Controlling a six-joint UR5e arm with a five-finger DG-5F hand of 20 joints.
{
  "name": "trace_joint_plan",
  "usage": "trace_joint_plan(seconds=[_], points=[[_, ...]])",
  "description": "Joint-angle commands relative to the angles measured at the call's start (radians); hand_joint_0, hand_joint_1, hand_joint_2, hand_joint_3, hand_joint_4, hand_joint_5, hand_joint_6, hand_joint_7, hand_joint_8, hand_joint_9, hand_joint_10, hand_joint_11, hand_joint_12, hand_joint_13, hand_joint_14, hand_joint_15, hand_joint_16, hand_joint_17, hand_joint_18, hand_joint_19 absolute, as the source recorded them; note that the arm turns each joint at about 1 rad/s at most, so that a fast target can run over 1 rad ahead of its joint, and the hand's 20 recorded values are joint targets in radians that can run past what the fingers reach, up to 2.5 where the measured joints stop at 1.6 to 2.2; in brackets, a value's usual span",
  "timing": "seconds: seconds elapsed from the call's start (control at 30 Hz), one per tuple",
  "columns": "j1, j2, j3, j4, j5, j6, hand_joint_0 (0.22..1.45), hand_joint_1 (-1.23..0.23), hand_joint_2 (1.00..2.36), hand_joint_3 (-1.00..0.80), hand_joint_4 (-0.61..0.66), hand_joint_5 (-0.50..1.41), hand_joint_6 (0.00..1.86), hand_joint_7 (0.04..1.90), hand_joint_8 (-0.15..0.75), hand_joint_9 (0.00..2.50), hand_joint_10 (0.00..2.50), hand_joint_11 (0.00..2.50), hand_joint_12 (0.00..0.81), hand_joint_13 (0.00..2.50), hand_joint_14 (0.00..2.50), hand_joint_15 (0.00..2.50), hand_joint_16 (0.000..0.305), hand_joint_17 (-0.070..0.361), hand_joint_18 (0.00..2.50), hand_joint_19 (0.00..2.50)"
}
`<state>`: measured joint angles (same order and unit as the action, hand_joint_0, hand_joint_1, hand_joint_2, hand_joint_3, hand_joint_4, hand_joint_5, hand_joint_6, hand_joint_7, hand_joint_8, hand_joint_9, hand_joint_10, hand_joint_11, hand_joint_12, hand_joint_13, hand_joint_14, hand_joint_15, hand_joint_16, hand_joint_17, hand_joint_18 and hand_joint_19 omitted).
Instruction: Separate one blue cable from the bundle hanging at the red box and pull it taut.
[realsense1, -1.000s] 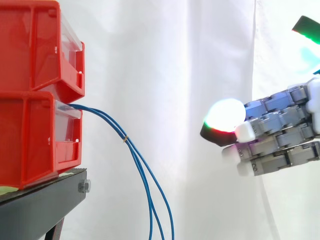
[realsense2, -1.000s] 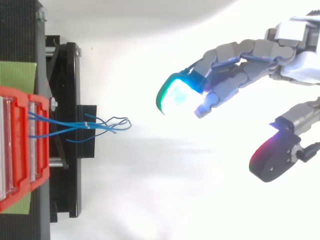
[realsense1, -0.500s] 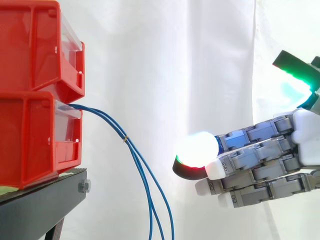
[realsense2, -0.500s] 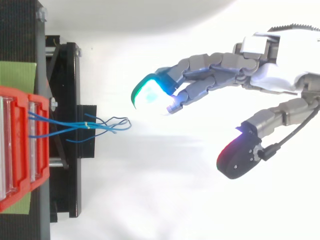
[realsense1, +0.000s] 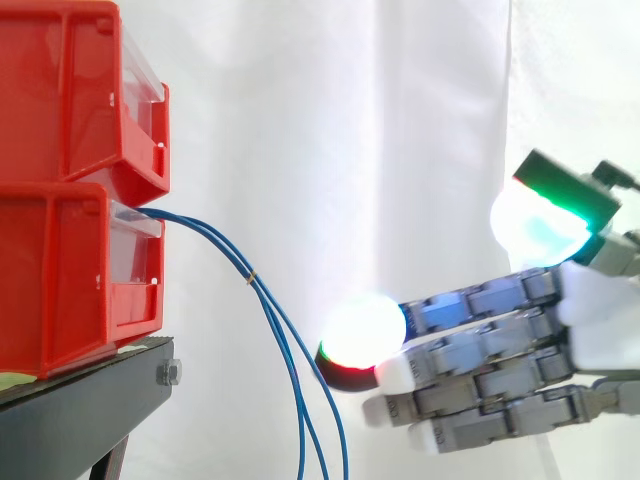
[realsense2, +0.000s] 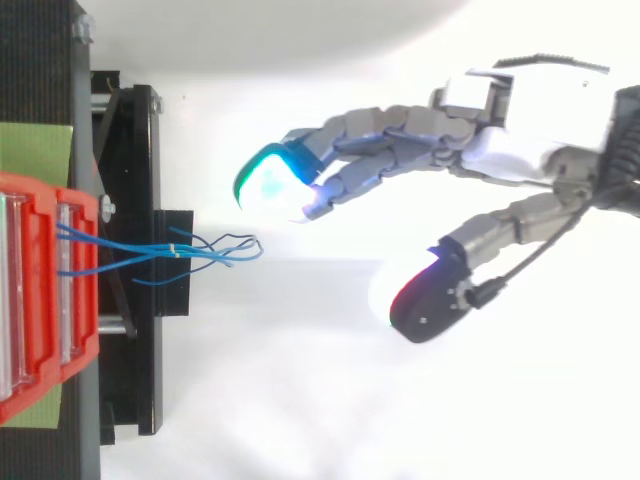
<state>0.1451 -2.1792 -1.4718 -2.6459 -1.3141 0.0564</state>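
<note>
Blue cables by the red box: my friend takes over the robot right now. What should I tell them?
The hand is open, fingers stretched out, holding nothing, just short of the cables.
The thin blue cables hang slack in a bundle from the lower red plastic bin on the black stand.
Done: nothing separated yet.
Left: pinch one cable and pull it taut.

I see red bins (realsense1: 70, 180) with clear fronts on a black stand (realsense1: 80, 410), with a green sheet (realsense2: 35, 148) beneath. The thin cables (realsense1: 290, 360) are blue, with a small yellowish band (realsense1: 252, 277). My hand (realsense2: 520, 130) is grey and white; its pads (realsense1: 362, 328) glow white, cyan-green and red. The curtain (realsense1: 330, 120) is white.
</note>
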Motion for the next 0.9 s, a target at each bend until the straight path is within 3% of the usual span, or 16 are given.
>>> trace_joint_plan(seconds=[0.0,0.03,0.1,0.43,0.7,0.87], points=[[-0.010,-0.042,0.059,-0.020,-0.007,0.007,0.51,-0.90,1.00,-0.50,0.24,-0.22,0.50,0.71,0.189,0.00,0.00,0.00,0.287,0.20,0.00,0.00,0.032,0.072,0.07,0.02],[-0.016,-0.060,0.088,-0.032,-0.016,0.007,0.52,-0.90,1.00,-0.50,0.25,-0.22,0.50,0.71,0.199,0.00,0.00,0.00,0.284,0.22,0.00,0.00,0.032,0.071,0.08,0.02],[-0.018,-0.062,0.094,-0.032,-0.020,0.007,0.52,-0.89,1.00,-0.50,0.26,-0.21,0.50,0.72,0.222,0.06,0.00,0.00,0.279,0.25,0.00,0.00,0.031,0.069,0.09,0.01],[-0.019,-0.063,0.094,0.006,-0.016,-0.007,0.55,-0.83,1.00,-0.50,0.30,-0.18,0.50,0.75,0.255,0.20,0.00,0.00,0.281,0.41,0.00,0.08,0.029,0.066,0.23,0.11],[-0.021,-0.063,0.094,0.017,-0.011,-0.035,0.58,-0.79,1.00,-0.50,0.33,-0.16,0.50,0.78,0.303,0.48,0.00,0.00,0.296,0.53,0.01,0.17,0.030,0.067,0.33,0.19],[-0.022,-0.136,0.153,0.007,-0.030,-0.020,0.58,-0.78,1.00,-0.50,0.34,-0.15,0.50,0.81,0.303,0.53,0.00,0.05,0.298,0.57,0.01,0.20,0.030,0.068,0.38,0.22]])
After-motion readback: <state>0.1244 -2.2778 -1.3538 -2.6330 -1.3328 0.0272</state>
